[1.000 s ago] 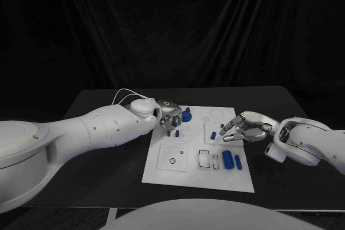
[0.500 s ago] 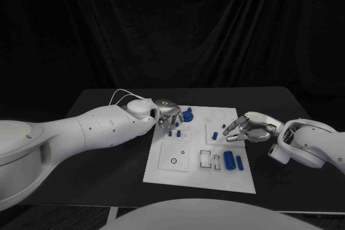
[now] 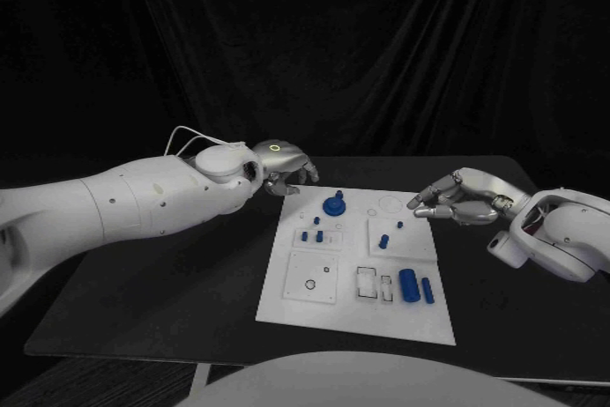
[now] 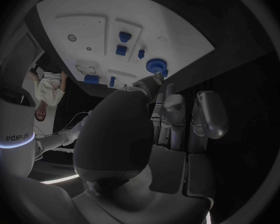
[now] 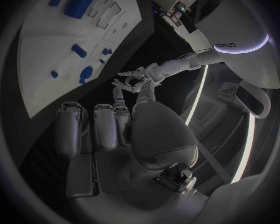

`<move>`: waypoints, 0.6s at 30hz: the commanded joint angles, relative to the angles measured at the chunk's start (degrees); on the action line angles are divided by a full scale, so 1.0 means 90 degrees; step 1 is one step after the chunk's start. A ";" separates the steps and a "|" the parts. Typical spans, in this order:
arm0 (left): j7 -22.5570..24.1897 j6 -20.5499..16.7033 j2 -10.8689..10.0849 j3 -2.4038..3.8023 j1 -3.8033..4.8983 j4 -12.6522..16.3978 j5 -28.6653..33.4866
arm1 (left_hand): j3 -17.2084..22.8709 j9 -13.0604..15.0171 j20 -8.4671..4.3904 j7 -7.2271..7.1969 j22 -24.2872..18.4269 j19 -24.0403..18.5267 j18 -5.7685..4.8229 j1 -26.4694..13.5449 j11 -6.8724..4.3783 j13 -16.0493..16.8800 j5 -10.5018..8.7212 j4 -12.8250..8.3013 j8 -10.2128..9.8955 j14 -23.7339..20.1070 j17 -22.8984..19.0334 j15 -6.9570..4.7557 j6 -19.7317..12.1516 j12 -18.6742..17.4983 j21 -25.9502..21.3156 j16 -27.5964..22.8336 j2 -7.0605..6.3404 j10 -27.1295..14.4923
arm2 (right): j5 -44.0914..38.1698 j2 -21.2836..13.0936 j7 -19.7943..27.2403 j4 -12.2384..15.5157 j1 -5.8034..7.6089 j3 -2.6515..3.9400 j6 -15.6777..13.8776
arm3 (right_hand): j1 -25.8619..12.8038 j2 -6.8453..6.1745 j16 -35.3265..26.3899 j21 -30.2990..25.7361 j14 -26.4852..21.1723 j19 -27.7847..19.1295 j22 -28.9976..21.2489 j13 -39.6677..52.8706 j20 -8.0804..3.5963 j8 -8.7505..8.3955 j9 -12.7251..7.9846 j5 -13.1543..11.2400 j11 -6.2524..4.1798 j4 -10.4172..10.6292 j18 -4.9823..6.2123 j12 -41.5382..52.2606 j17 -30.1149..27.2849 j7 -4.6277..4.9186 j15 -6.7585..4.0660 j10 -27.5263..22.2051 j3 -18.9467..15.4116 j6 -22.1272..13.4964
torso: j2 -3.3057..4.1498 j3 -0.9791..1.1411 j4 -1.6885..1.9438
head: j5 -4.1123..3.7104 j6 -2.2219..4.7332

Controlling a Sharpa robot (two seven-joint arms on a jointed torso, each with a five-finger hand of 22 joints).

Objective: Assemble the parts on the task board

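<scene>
Task board lies flat mid-tabletop, long side running toward the back edge. Blue parts on it: round knob near the far edge, small pegs mid-board, a peg to their right, a cylinder near the front right corner. Left robot hand hovers off the board's far left corner, fingers curled in, holding nothing. Right robot hand hovers off the board's right edge, fingers held close together, holding nothing.
</scene>
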 commanded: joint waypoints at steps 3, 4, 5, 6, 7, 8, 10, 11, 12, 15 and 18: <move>-0.0083 -0.0586 -0.0374 0.0005 0.0296 0.0457 0.0014 | 0.0149 -0.0069 -0.0005 -0.0068 0.0856 -0.0252 0.0131 0.0090 -0.0012 0.0009 -0.0032 -0.0014 0.0034 -0.0324 -0.0279 0.0040 0.0129 0.0108 -0.0437 -0.0190 -0.0007 -0.0562 | 0.0009 0.0108 0.0168 -0.0012 0.0498 0.0010 -0.0927 | 0.0216 -0.0070 0.0085 -0.0034 0.0212 0.0176 0.1304 -0.4586 0.0119 -0.0030 -0.0025 0.0411 0.0105 -0.0075 0.0076 -0.2551 0.0065 0.0122 0.0066 -0.1827 0.0073 -0.0061 | 0.0008 0.0000 0.0000 | -0.0032 -0.0001; -0.0066 -0.0668 -0.0421 0.0005 0.0317 0.0498 0.0034 | 0.0174 -0.0075 -0.0002 -0.0072 0.0834 -0.0310 0.0146 0.0086 -0.0011 0.0019 -0.0033 -0.0005 0.0042 -0.0409 -0.0367 0.0046 0.0155 0.0150 -0.0541 -0.0256 -0.0001 -0.0605 | 0.0009 0.0132 0.0158 -0.0033 0.0560 0.0010 -0.0969 | 0.0362 -0.0060 0.0090 -0.0037 0.0213 0.0175 0.1302 -0.5047 0.0130 -0.0040 -0.0029 0.0610 0.0125 -0.0145 0.0077 -0.3003 0.0069 0.0138 0.0079 -0.2265 0.0120 -0.0077 | 0.0005 0.0001 0.0005 | -0.0045 -0.0001; -0.0029 -0.0783 -0.0479 0.0005 0.0342 0.0542 0.0089 | 0.0202 -0.0089 0.0005 -0.0067 0.0808 -0.0389 0.0166 0.0061 -0.0004 0.0036 -0.0035 0.0015 0.0047 -0.0516 -0.0459 0.0058 0.0182 0.0222 -0.0668 -0.0318 -0.0001 -0.0668 | 0.0009 0.0165 0.0141 -0.0065 0.0635 0.0010 -0.1023 | 0.0455 -0.0049 0.0089 -0.0042 0.0211 0.0175 0.1301 -0.5148 0.0143 -0.0042 -0.0031 0.0730 0.0141 -0.0180 0.0078 -0.3149 0.0063 0.0151 0.0093 -0.2423 0.0146 -0.0079 | 0.0004 -0.0001 0.0003 | -0.0054 -0.0001; 0.0048 -0.0926 -0.0541 0.0005 0.0366 0.0583 0.0223 | 0.0243 -0.0111 0.0025 -0.0051 0.0731 -0.0602 0.0220 0.0000 0.0008 0.0064 -0.0048 0.0060 0.0054 -0.0794 -0.0723 0.0079 0.0220 0.0337 -0.1032 -0.0517 -0.0004 -0.0768 | 0.0009 0.0208 0.0124 -0.0113 0.0718 0.0010 -0.1089 | 0.0701 -0.0013 0.0077 -0.0070 0.0203 0.0163 0.1292 -0.5262 0.0150 -0.0051 -0.0036 0.1091 0.0161 -0.0287 0.0084 -0.3383 0.0040 0.0164 0.0101 -0.2674 0.0227 -0.0089 | 0.0001 0.0001 0.0007 | -0.0070 -0.0001; 0.0157 -0.1054 -0.0598 0.0004 0.0384 0.0609 0.0429 | 0.0292 -0.0116 0.0066 -0.0044 0.0559 -0.1061 0.0325 -0.0058 0.0001 0.0079 -0.0044 0.0132 0.0083 -0.1408 -0.1336 0.0128 0.0297 0.0403 -0.1855 -0.1038 0.0023 -0.0882 | 0.0009 0.0246 0.0113 -0.0159 0.0776 0.0010 -0.1133 | 0.0880 0.0005 0.0070 -0.0088 0.0197 0.0155 0.1286 -0.5367 0.0158 -0.0060 -0.0042 0.1300 0.0167 -0.0357 0.0090 -0.3562 0.0025 0.0186 0.0115 -0.2809 0.0277 -0.0098 | 0.0004 -0.0002 0.0003 | -0.0094 -0.0001; 0.0265 -0.1150 -0.0640 0.0004 0.0395 0.0622 0.0648 | 0.0346 -0.0142 0.0149 0.0052 0.0295 -0.1920 0.0473 -0.0205 0.0039 0.0121 0.0037 0.0310 0.0103 -0.2192 -0.1638 0.0244 0.0393 0.0562 -0.3182 -0.1473 0.0070 -0.1076 | -0.0003 0.0298 0.0093 -0.0225 0.0838 0.0010 -0.1167 | 0.1294 0.0037 0.0030 -0.0171 0.0170 0.0119 0.1260 -0.5640 0.0185 -0.0084 -0.0057 0.1636 0.0226 -0.0501 0.0106 -0.4016 -0.0044 0.0230 0.0149 -0.3128 0.0398 -0.0121 | 0.0007 -0.0003 0.0001 | -0.0109 -0.0001; 0.0579 -0.1373 -0.0718 0.0003 0.0410 0.0622 0.1297 | 0.0366 -0.0165 0.0249 0.0290 0.0159 -0.2629 0.0495 -0.0379 0.0158 0.0171 0.0235 0.0498 0.0124 -0.2856 -0.1888 0.0418 0.0512 0.0738 -0.3973 -0.1953 0.0166 -0.1273 | -0.0114 0.0402 0.0022 -0.0358 0.0919 0.0010 -0.1221 | 0.1650 0.0048 -0.0067 -0.0396 0.0099 0.0016 0.1189 -0.6053 0.0246 -0.0116 -0.0076 0.1679 0.0348 -0.0599 0.0151 -0.4757 -0.0202 0.0293 0.0257 -0.3876 0.0508 -0.0160 | 0.0007 -0.0001 0.0005 | -0.0147 -0.0001; 0.0741 -0.1468 -0.0746 0.0002 0.0411 0.0614 0.1633 | 0.0326 -0.0176 0.0304 0.0430 0.0149 -0.2825 0.0456 -0.0522 0.0229 0.0188 0.0251 0.0641 0.0133 -0.3138 -0.1992 0.0512 0.0569 0.0830 -0.4068 -0.2138 0.0236 -0.1373 | -0.0194 0.0454 -0.0016 -0.0421 0.0945 0.0010 -0.1258 | 0.1825 0.0024 -0.0082 -0.0460 0.0059 -0.0020 0.1172 -0.6521 0.0345 -0.0152 -0.0100 0.1677 0.0446 -0.0582 0.0160 -0.5273 -0.0240 0.0322 0.0356 -0.3929 0.0546 -0.0221 | 0.0003 -0.0002 0.0004 | -0.0153 -0.0001; 0.0940 -0.1578 -0.0780 0.0001 0.0407 0.0603 0.2064 | 0.0231 -0.0184 0.0362 0.0566 0.0132 -0.3007 0.0412 -0.0691 0.0287 0.0190 0.0423 0.0805 0.0138 -0.3394 -0.2101 0.0614 0.0609 0.0890 -0.4174 -0.2315 0.0297 -0.1479 | -0.0306 0.0520 -0.0076 -0.0498 0.0969 0.0010 -0.1305 | 0.1895 0.0012 -0.0080 -0.0491 0.0043 -0.0035 0.1164 -0.6767 0.0376 -0.0158 -0.0108 0.1664 0.0465 -0.0553 0.0175 -0.5490 -0.0255 0.0319 0.0422 -0.3841 0.0562 -0.0230 | 0.0001 -0.0006 -0.0002 | -0.0161 -0.0001; 0.1584 -0.1763 -0.0891 0.0000 0.0362 0.0605 0.3333 | -0.0073 -0.0208 0.0573 0.0890 0.0080 -0.3518 0.0237 -0.1004 0.0475 0.0129 0.0870 0.0972 0.0160 -0.3984 -0.2462 0.0949 0.0744 0.1013 -0.4504 -0.2769 0.0521 -0.1823 | -0.0678 0.0696 -0.0289 -0.0686 0.1006 0.0010 -0.1364 | 0.1935 -0.0064 -0.0102 -0.0569 0.0011 -0.0071 0.1141 -0.7050 0.0445 -0.0145 -0.0110 0.1518 0.0539 -0.0505 0.0190 -0.5750 -0.0314 0.0302 0.0439 -0.3824 0.0537 -0.0209 | 0.0001 -0.0003 0.0007 | -0.0192 -0.0001; 0.2144 -0.1660 -0.0996 -0.0001 0.0311 0.0660 0.4379 | -0.0582 -0.0352 0.0812 0.1055 -0.0414 -0.4726 -0.0003 -0.1834 0.0712 -0.0161 0.1195 0.1003 0.0030 -0.5105 -0.3268 0.1449 0.0642 0.0979 -0.5501 -0.3721 0.0823 -0.2449 | -0.1227 0.0839 -0.0425 -0.0840 0.1007 0.0010 -0.1399 | 0.1606 -0.0230 -0.0246 -0.0809 -0.0110 -0.0190 0.1069 -0.7319 0.0491 -0.0121 -0.0109 0.0723 0.0546 -0.0259 0.0244 -0.5888 -0.0573 0.0299 0.0441 -0.3670 0.0362 -0.0169 | 0.0005 -0.0010 0.0004 | -0.0272 -0.0001</move>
